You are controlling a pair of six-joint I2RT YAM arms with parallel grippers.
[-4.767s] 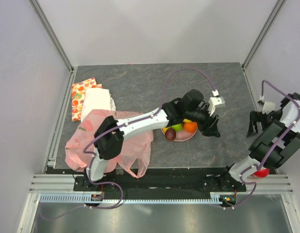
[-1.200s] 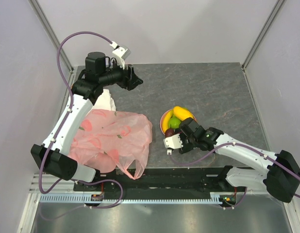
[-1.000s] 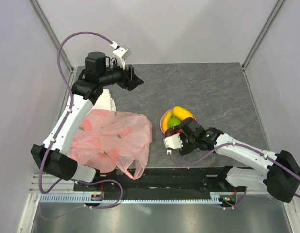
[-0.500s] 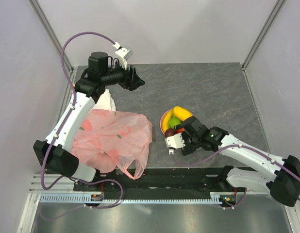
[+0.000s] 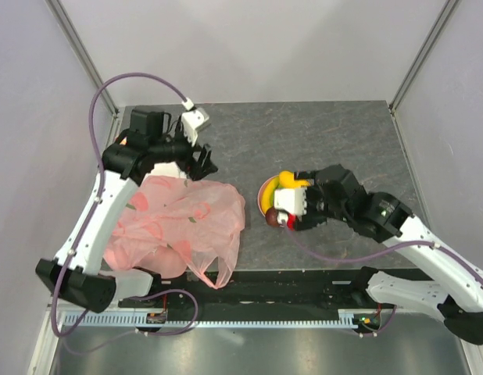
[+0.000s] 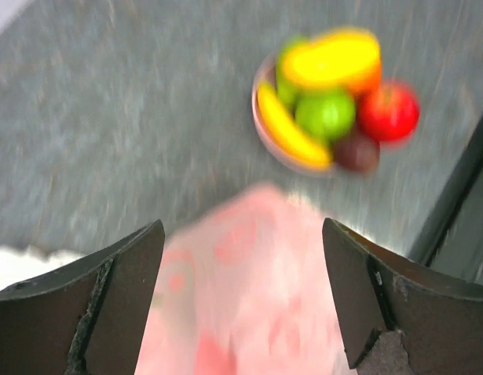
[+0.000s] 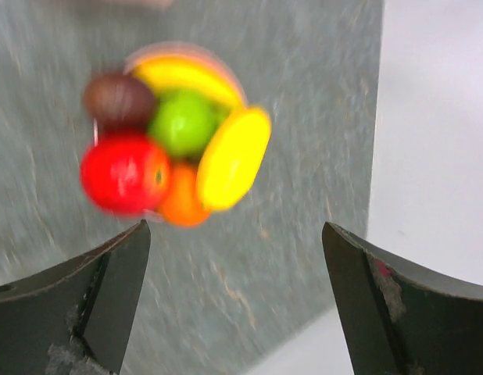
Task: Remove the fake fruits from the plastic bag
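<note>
Under the wide-open, empty left gripper (image 6: 243, 226) lies the plastic bag (image 5: 183, 223): best lower squarely onto a bulge; right gripper (image 7: 235, 226), equally open and empty, hovers over the piled fake fruits (image 7: 179, 125).

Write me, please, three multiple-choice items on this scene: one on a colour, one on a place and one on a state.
1. What colour is the plastic bag?
A) blue
B) pale pink
C) white

2. Where does the red apple lie?
A) on the plate
B) inside the plastic bag
C) on the bare table

3. How do the right gripper's jaws stand?
A) shut on the banana
B) shut on the bag
C) open, holding nothing

Answers: B, the crinkled film is pale pink; A, both wrist views show it on the plate; C, the right wrist view shows a wide gap with nothing in it.
</note>
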